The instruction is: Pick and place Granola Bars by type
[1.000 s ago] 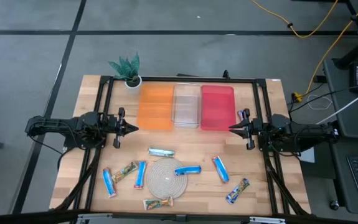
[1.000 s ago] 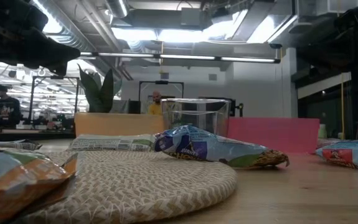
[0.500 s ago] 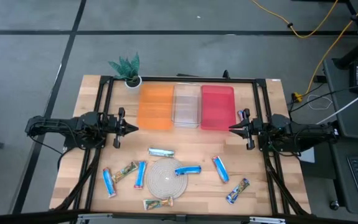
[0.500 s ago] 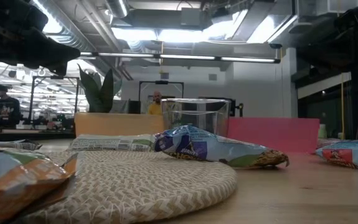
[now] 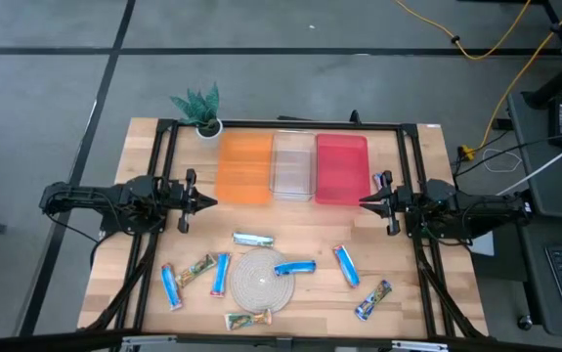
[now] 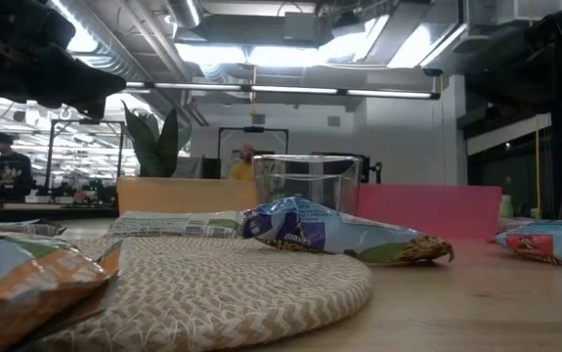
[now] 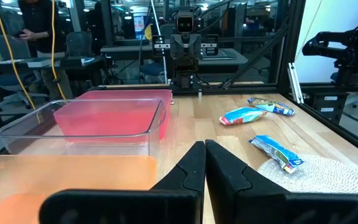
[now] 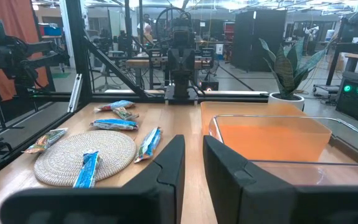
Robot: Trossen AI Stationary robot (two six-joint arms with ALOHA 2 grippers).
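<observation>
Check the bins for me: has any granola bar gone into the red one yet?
No, the red bin shows only its bare floor from above, and the granola bars all lie on the table, most of them nearer the mat.

Both arms stretch level across the table's two sides, facing each other, the left gripper (image 5: pixel 205 202) with fingers (image 7: pixel 191 171) pressed together and the right gripper (image 5: pixel 365 202) a slim gap apart (its fingers (image 8: pixel 169 165) nearly parallel).

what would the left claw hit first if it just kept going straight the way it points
Probably nothing on the table. The left claw points across toward the right claw, along the bare strip between the bins and the bars. Height is hard to judge, but the first thing in line looks like the right claw itself.
</observation>
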